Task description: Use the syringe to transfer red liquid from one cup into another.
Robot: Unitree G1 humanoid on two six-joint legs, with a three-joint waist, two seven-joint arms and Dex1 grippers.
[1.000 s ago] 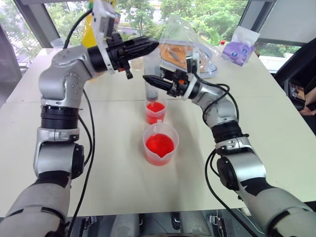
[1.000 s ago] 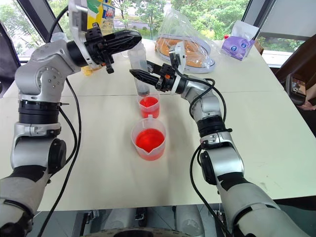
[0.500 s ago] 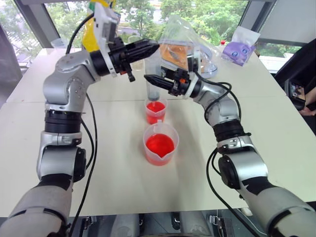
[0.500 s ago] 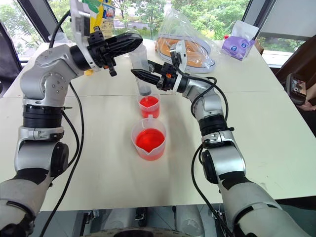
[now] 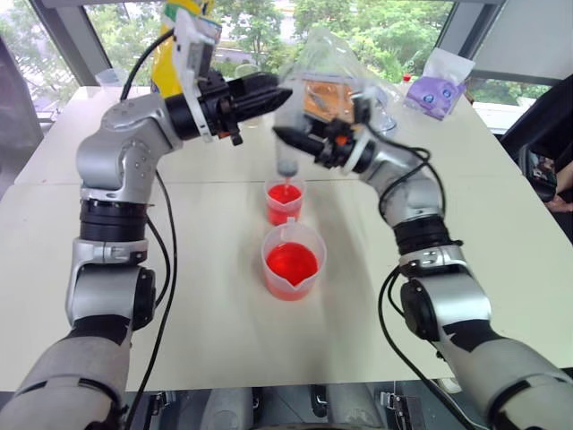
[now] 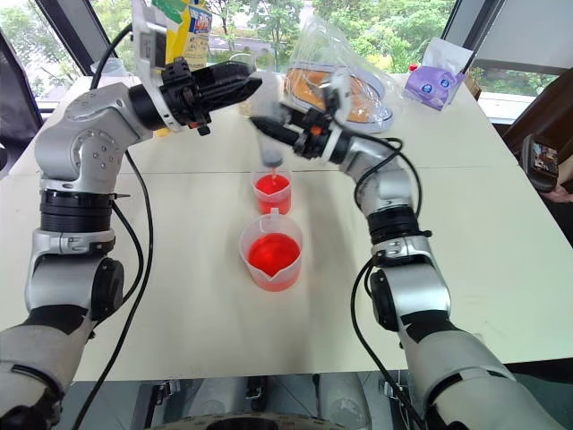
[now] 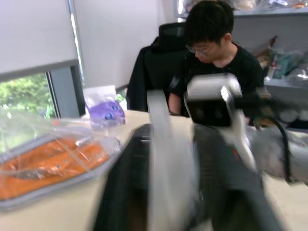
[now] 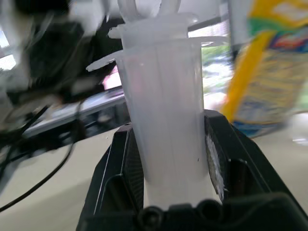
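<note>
- Right end effector (image 5: 288, 140) clamped on the barrel of the syringe (image 5: 286, 134); wrist view shows both black fingers (image 8: 126, 159) pressed against the clear barrel, 1 each side.
- Syringe held roughly upright, tip down, blurred in the head views; tip hangs just above the smaller cup (image 5: 284, 201), directly below the right end effector. Can't tell if tip touches the liquid.
- Left end effector (image 5: 269, 90) sits at the syringe's upper end, just above and to the left of the right end effector, pointing toward it. Its wrist view shows the white plunger stem (image 7: 161, 144) between the 2 dark fingers (image 7: 127, 192); fingers look parted around it, but blur means I can't tell if they grip it.
- Smaller cup holds red liquid (image 5: 283, 194), standing on the worktop (image 5: 501, 224).
- Wider spouted beaker (image 5: 291, 260) stands nearer the robot, just beside the smaller cup, below both end effectors; red liquid in it too, spout toward the robot.
- Behind the right end effector: clear plastic bag w/ orange contents (image 5: 336, 85); further right a small bag w/ purple item (image 5: 434, 90).
- Yellow pack (image 6: 183, 27) behind the left arm.
- Person in black top (image 7: 216, 57) seated past the worktop, in left wrist view.
</note>
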